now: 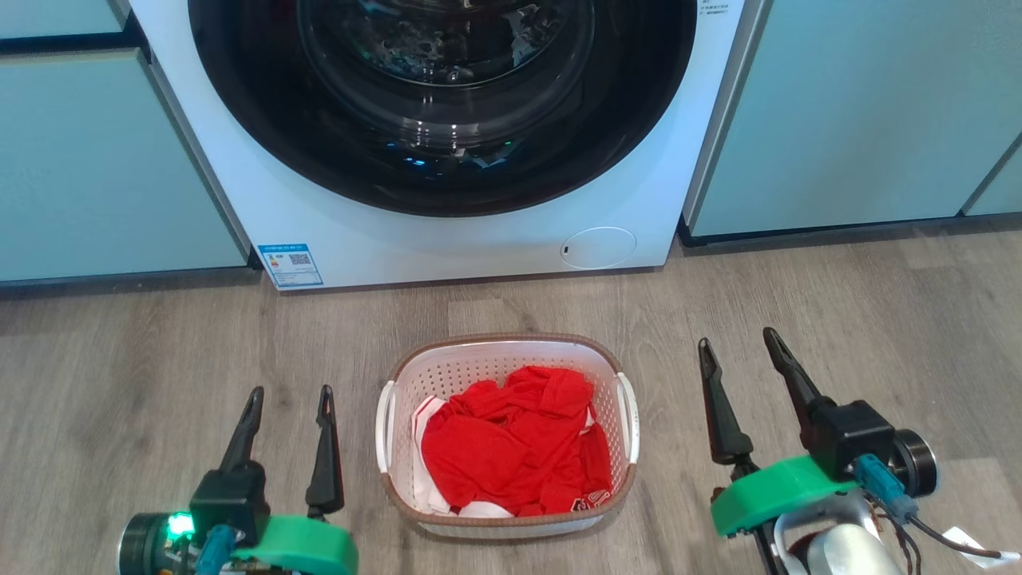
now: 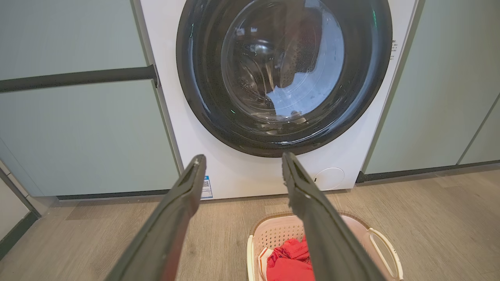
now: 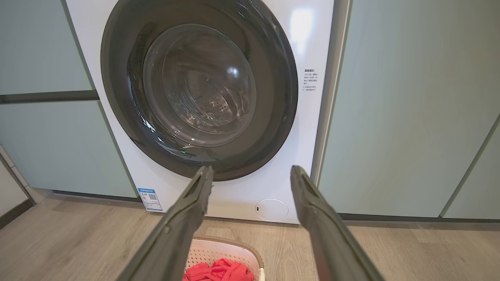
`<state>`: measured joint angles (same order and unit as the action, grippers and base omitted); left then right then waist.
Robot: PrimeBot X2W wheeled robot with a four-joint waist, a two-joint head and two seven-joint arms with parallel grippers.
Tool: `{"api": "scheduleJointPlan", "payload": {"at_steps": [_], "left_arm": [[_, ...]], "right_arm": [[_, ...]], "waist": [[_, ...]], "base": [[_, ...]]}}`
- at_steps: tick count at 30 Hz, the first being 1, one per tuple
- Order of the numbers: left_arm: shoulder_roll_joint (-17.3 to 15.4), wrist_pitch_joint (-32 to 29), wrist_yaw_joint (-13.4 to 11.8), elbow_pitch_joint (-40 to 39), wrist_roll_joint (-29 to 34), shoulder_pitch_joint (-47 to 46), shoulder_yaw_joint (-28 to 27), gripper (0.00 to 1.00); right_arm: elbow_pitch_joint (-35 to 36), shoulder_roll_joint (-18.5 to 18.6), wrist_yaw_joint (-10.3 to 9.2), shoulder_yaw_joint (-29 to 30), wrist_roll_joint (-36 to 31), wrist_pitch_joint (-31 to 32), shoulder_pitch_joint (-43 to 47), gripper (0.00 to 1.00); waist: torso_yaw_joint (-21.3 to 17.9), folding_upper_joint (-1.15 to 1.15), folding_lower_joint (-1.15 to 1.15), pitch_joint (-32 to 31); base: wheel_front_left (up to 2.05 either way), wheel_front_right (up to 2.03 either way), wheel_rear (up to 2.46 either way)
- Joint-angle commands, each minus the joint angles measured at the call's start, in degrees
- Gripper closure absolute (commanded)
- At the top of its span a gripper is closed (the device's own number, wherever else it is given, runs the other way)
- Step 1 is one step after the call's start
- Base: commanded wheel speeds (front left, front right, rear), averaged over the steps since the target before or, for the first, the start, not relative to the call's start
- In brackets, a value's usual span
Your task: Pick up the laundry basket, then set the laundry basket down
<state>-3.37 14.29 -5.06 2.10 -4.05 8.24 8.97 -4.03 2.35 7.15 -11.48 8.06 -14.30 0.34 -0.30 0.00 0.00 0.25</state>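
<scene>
**While one basket sits on the floor, my two tools stand open**

As far as counting goes, I see one laundry basket [image 1: 447,375], one washing machine [image 1: 479,247] and my two tools. The basket stands upright on the wooden floor [image 1: 160,359], near the floor's far edge where the machine's white front meets it. It has two white handles, a left handle [image 1: 386,427] and a right handle [image 1: 631,419]. A heap of red clothing [image 1: 511,447] lies inside it over some white cloth; I cannot tell how many pieces there are.

My left tool [image 1: 291,391] hovers just beside the basket's left side. Its two fingers point toward the machine, spread apart and gripping nothing. My right tool [image 1: 737,338] hangs on the basket's other side, a little farther off. Its two fingers are likewise parted and empty, and they lean slightly toward the basket. Neither tool touches the basket.

From my left wrist, the left tool [image 2: 243,156] frames the machine's door, with the basket [image 2: 273,234] low behind one finger. From my right wrist, the right tool [image 3: 251,168] frames the same door, with the basket [image 3: 218,249] at the bottom edge.
</scene>
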Motion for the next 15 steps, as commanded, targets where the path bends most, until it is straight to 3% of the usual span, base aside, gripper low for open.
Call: {"api": "scheduleJointPlan", "payload": {"at_steps": [1,15], "left_arm": [[0.2,0.7,0.1,-1.7,0.3,-1.5,-1.9,0.00],[0.4,0.7,0.2,-1.5,0.1,-2.2,-1.9,0.00]], "right_arm": [[2.1,0.5,0.34,-1.2,-0.4,-0.7,-1.9,0.00],[2.0,0.5,0.34,-0.8,-0.5,-0.7,-2.3,0.00]], "waist": [[0.0,0.00,0.00,0.1],[0.2,0.00,0.00,1.7]], "base": [[0.00,0.00,0.00],[0.00,0.00,0.00]]}}
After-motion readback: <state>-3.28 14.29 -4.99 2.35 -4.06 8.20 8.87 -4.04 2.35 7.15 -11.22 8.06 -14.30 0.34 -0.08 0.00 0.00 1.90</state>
